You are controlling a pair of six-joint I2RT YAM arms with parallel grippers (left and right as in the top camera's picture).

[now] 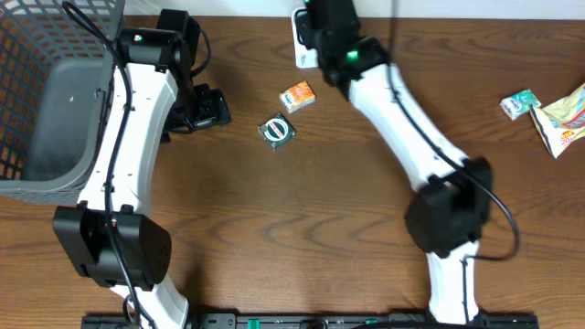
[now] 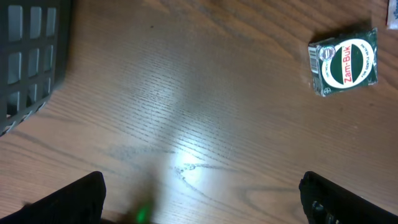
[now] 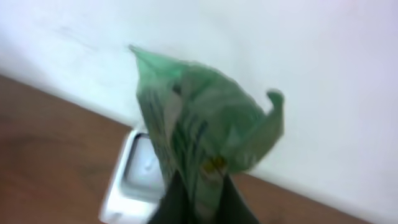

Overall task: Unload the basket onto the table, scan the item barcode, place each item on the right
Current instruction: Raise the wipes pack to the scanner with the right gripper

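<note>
Green packet (image 3: 199, 118) in right gripper (image 3: 198, 202), near white scanner (image 3: 134, 180)

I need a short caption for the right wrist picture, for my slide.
Right gripper pinching a crumpled green packet, held near a white device by the wall.

The overhead camera looks straight down on the whole counter (image 1: 302, 201) from high up. The left wrist camera hangs low, facing down at the wood, and shares with it the green box (image 2: 345, 62) and the basket (image 2: 31, 50) at left. The right wrist camera faces the far wall (image 3: 323, 62), close behind a green packet (image 3: 199, 137), above the white device (image 3: 134, 180).
</note>
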